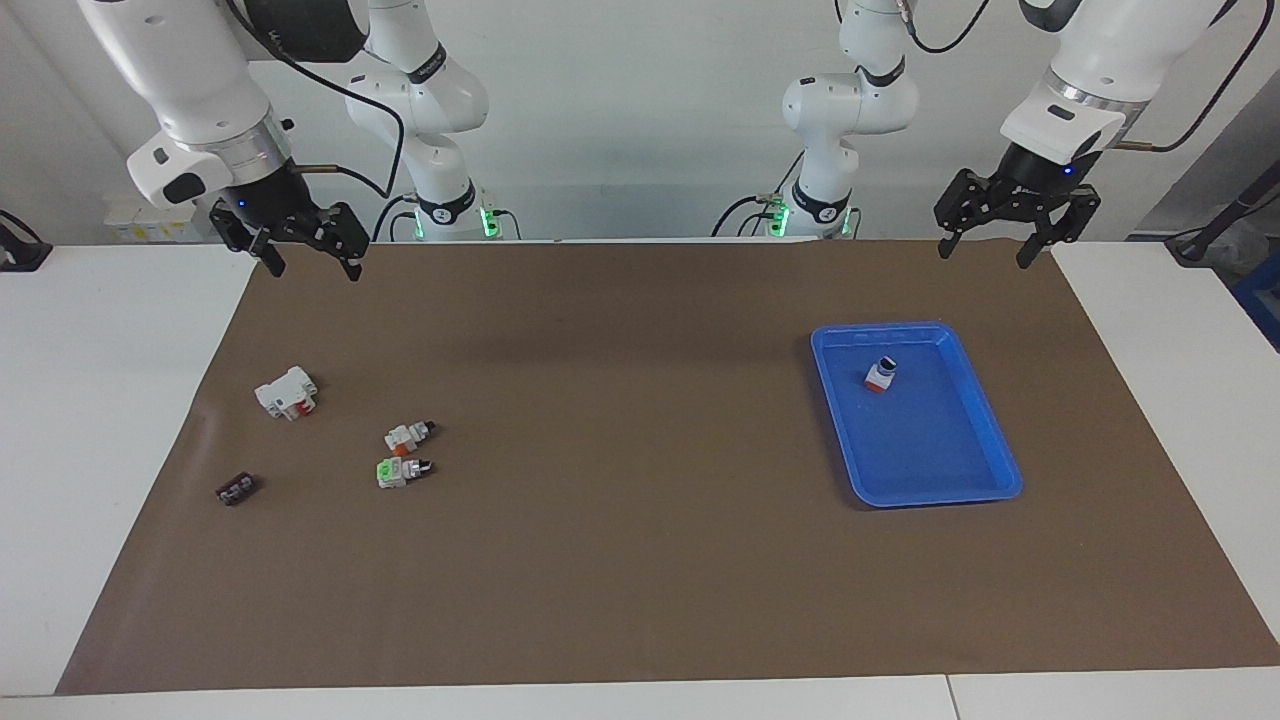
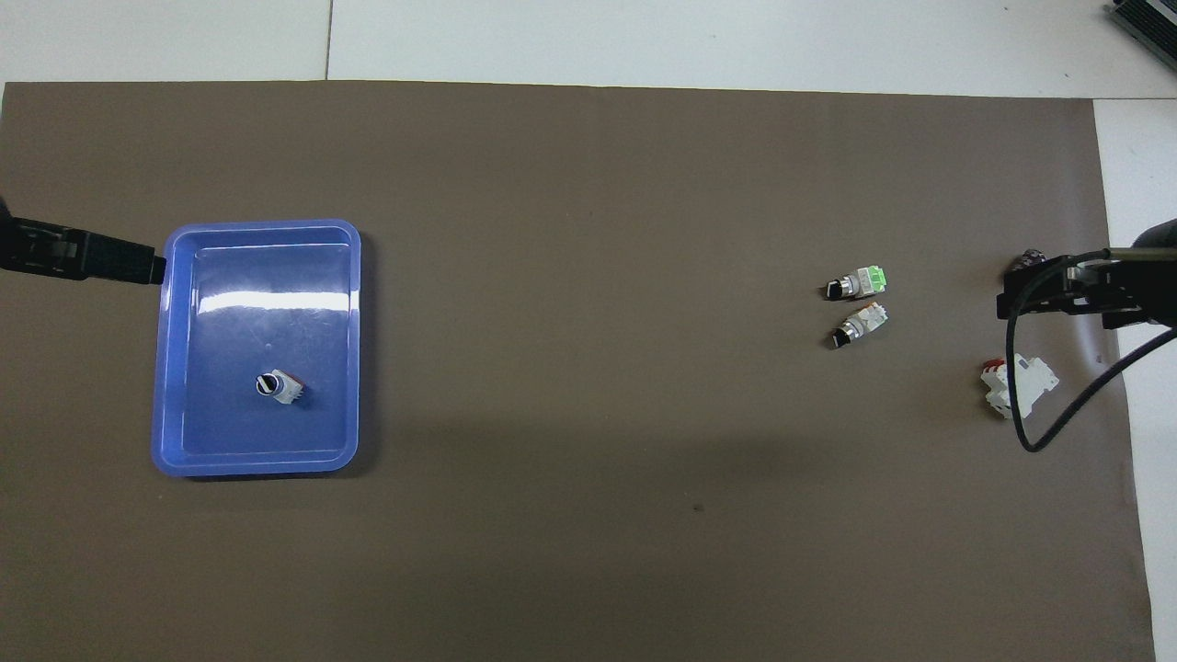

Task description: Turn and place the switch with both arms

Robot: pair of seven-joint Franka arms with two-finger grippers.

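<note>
The switch (image 1: 880,374), white with an orange end and a black knob, stands in the blue tray (image 1: 960,478); it also shows in the overhead view (image 2: 278,385). Its twin (image 1: 408,435) lies on the brown mat toward the right arm's end. My left gripper (image 1: 985,255) is open and empty, raised high above the tray. In the overhead view it (image 2: 129,262) shows beside the tray's rim (image 2: 165,368). My right gripper (image 1: 312,270) is open and empty, raised high above the switches toward its own end.
A green-faced switch (image 1: 398,471) lies just beside the twin, farther from the robots. A larger white block with a red part (image 1: 286,392) and a small black part (image 1: 237,490) lie toward the right arm's end.
</note>
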